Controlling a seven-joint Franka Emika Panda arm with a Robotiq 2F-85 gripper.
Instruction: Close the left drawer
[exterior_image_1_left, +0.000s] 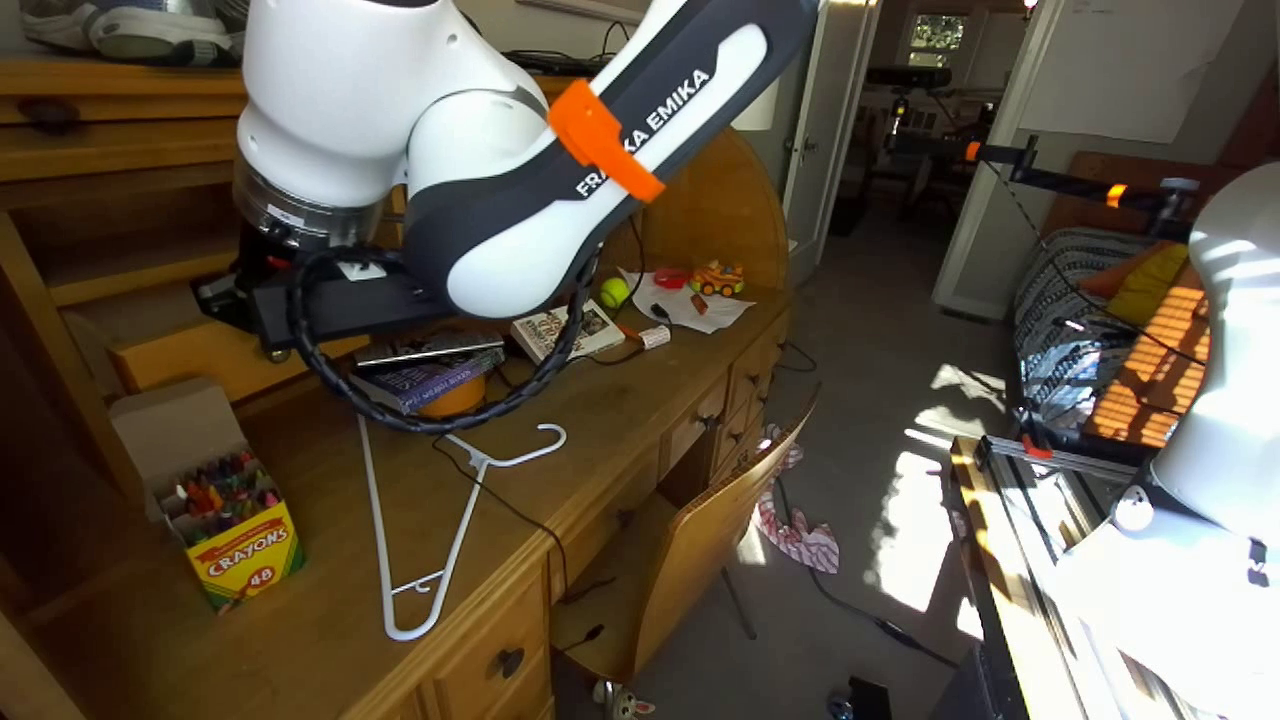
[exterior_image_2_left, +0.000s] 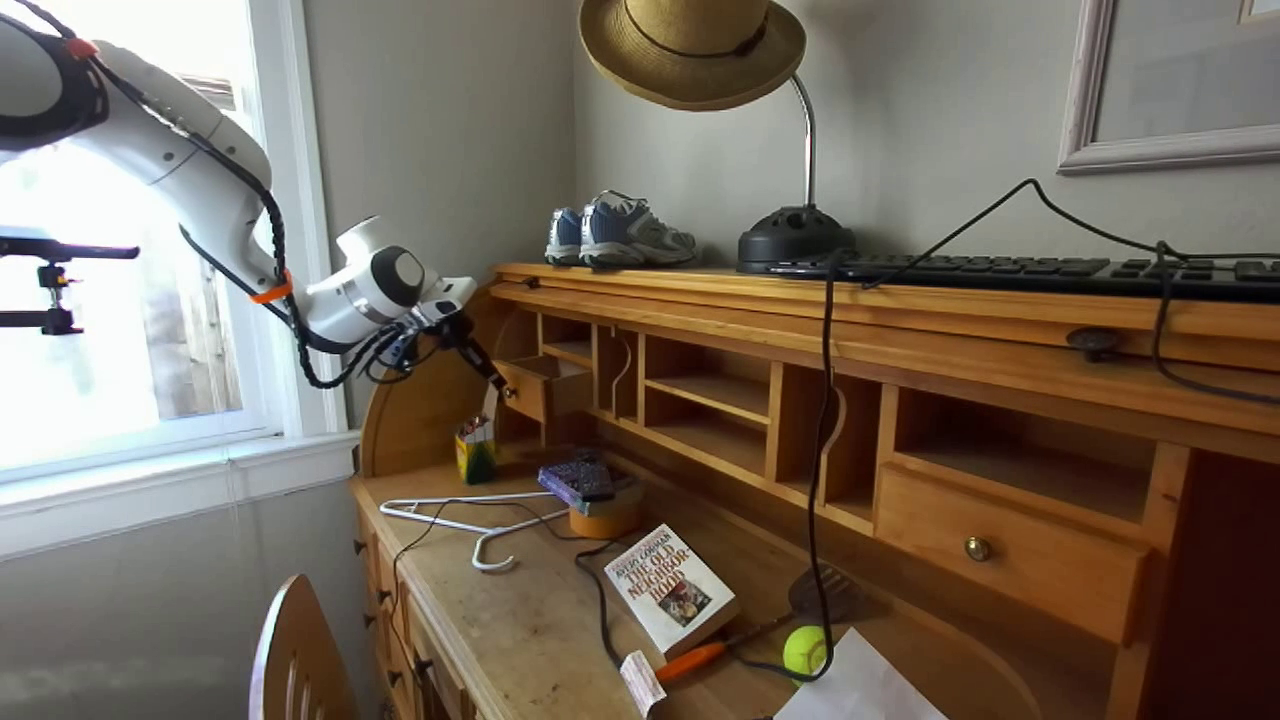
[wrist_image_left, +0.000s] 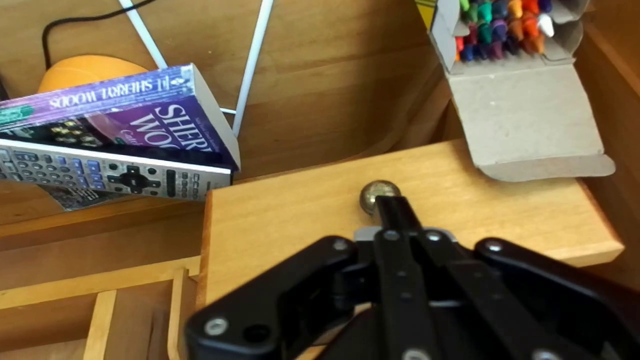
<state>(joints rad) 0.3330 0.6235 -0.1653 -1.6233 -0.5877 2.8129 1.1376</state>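
The left drawer is a small honey-brown wooden drawer in the far end of the desk's pigeonhole unit. It sticks out of its slot in an exterior view (exterior_image_2_left: 524, 392), with its side showing. It also shows in an exterior view (exterior_image_1_left: 200, 362), partly behind the arm, and its flat front fills the middle of the wrist view (wrist_image_left: 280, 220). Its small round knob (wrist_image_left: 376, 192) is at the front's centre. My gripper (wrist_image_left: 392, 199) is shut with nothing between its fingers. Its fingertips (exterior_image_2_left: 500, 382) are at the knob and overlap it in the wrist view; contact is unclear.
An open crayon box (exterior_image_1_left: 240, 545) stands below the drawer, its raised flap (wrist_image_left: 540, 120) close to the drawer front. A purple book (wrist_image_left: 165, 125) and a remote (wrist_image_left: 125, 175) lie beside it on an orange thing. A white hanger (exterior_image_1_left: 480, 460) lies on the desk (exterior_image_2_left: 540, 630).
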